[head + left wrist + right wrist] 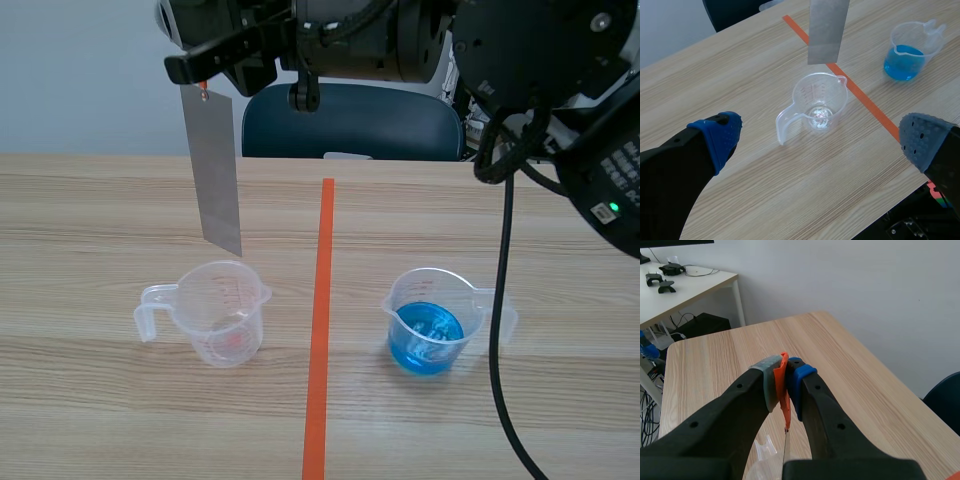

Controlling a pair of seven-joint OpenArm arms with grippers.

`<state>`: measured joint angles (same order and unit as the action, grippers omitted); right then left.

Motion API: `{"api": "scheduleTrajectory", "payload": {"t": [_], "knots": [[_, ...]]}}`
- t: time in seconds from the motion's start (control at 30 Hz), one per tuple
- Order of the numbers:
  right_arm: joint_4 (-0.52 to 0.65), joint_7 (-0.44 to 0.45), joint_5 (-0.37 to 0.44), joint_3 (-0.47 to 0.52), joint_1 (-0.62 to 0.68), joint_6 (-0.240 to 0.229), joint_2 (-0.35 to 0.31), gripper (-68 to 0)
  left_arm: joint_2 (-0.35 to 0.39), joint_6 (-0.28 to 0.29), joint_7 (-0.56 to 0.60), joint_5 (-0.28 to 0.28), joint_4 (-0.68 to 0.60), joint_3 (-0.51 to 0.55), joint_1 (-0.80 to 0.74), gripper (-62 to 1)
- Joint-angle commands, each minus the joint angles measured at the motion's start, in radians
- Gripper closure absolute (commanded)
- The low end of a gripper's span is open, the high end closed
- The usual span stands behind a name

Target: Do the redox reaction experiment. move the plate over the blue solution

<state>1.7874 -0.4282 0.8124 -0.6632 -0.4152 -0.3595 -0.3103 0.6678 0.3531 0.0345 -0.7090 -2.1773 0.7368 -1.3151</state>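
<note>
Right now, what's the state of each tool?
Left tool: open, holding nothing.
Right tool: closed on the metal plate, gripped at its top edge.

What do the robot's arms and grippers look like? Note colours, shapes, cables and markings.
Both are black. The left gripper has thick black fingers, one dotted pad blue, the other grey-blue. The right gripper pairs grey and blue pads. A black cable hangs from the bulky, rounded right arm, which bears white lettering and a green light.
</note>
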Motion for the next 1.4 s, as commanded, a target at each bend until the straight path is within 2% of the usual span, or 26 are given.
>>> {"api": "scheduleTrajectory", "payload": {"t": [0.0, 0.5, 0.7, 1.03, 1.37], "knots": [[0.018, 0.018, 0.011, 0.003, -0.014, 0.0, 0.003, 0.0, -0.006, 0.001, 0.01, -0.014, -0.008, 0.006, -0.002, -62.3], [0.018, -0.001, 0.015, 0.003, -0.014, -0.001, -0.01, 0.0, -0.005, 0.002, 0.011, -0.013, -0.008, 0.006, -0.002, -62.3], [0.02, -0.016, 0.083, 0.004, -0.014, -0.001, -0.058, 0.0, -0.005, 0.002, 0.011, -0.013, -0.008, 0.006, -0.002, -62.3], [0.103, -0.019, 0.151, 0.044, -0.014, 0.0, -0.192, 0.0, -0.005, 0.002, 0.019, -0.013, -0.008, 0.006, -0.002, -62.3], [0.134, -0.016, 0.286, 0.129, -0.014, -0.001, -0.383, 0.0, -0.005, 0.002, 0.021, -0.013, -0.009, 0.006, 0.023, -62.3]]}}
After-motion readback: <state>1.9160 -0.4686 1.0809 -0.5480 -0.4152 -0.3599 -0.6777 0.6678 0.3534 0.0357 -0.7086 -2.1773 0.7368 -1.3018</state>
